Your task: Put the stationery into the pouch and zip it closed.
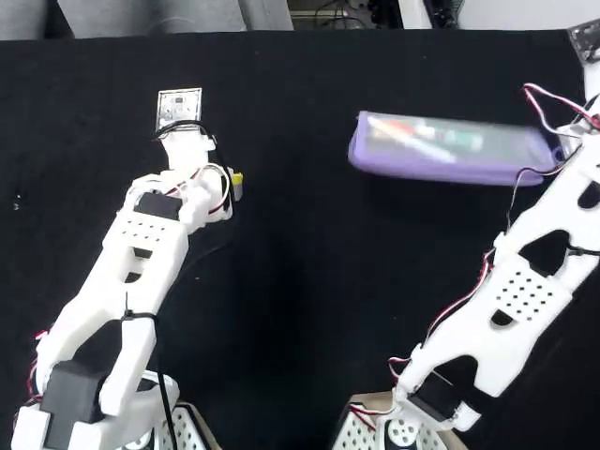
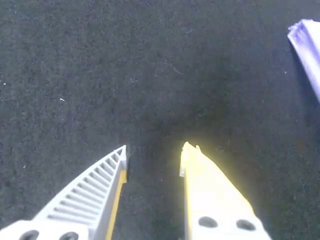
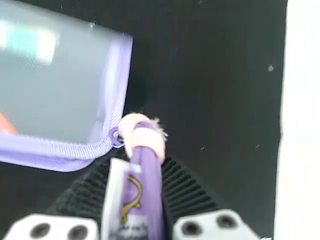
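So the purple pouch (image 1: 441,148) is held up by its strap toward the far right corner of the worktop (image 1: 309,309), and you can see the stationery (image 1: 427,136) already inside through its clear panel. The right hand (image 3: 142,167) is clamped on the zip pull (image 3: 142,195), the purple strap hanging off a pink ring (image 3: 142,132) at the pouch's corner. Makes sense, that's the only bit you can drag a zipper by. I'd guess we're at the zipping stage, though I can't tell how much of the zip is shut. The left hand (image 2: 152,150) is well apart from the pouch, over on the left side, spread open with nothing in it. Looks like nothing's bracing the pouch, so with just 1 hand on it the whole thing could come along with the pull.
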{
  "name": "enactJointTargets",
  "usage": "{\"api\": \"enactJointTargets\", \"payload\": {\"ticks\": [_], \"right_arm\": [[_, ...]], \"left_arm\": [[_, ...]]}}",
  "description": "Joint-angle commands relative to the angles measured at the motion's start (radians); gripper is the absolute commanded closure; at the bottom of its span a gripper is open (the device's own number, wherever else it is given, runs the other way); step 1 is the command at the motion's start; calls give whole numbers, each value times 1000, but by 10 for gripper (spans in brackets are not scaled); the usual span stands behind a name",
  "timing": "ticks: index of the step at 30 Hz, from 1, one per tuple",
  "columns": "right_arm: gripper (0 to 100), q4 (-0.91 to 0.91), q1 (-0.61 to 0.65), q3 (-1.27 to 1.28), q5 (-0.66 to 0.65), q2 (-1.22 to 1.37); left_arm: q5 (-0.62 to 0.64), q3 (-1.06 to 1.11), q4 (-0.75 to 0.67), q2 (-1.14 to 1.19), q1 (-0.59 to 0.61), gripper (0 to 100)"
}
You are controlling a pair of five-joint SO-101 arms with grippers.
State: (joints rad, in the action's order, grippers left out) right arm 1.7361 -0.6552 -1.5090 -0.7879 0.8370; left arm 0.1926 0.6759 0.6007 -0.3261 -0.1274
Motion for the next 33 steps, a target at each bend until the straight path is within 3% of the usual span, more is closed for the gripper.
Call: {"api": "enactJointTargets", "payload": {"ticks": [1, 11, 22, 28, 33], "right_arm": [[988, 31, 0, -13, -3, -33], [988, 32, 91, 197, 106, -211], [988, 23, 249, 728, 130, -622], [977, -163, 155, 946, 135, -693], [829, -284, 92, 1053, 115, -596]], "left_arm": [[5, -2, -20, -44, -16, 818], [-23, -2, -18, -44, -15, 818], [-51, -2, -17, -46, -8, 818], [-51, 2, -15, -46, -8, 818], [-51, 2, -17, -44, -12, 818]]}}
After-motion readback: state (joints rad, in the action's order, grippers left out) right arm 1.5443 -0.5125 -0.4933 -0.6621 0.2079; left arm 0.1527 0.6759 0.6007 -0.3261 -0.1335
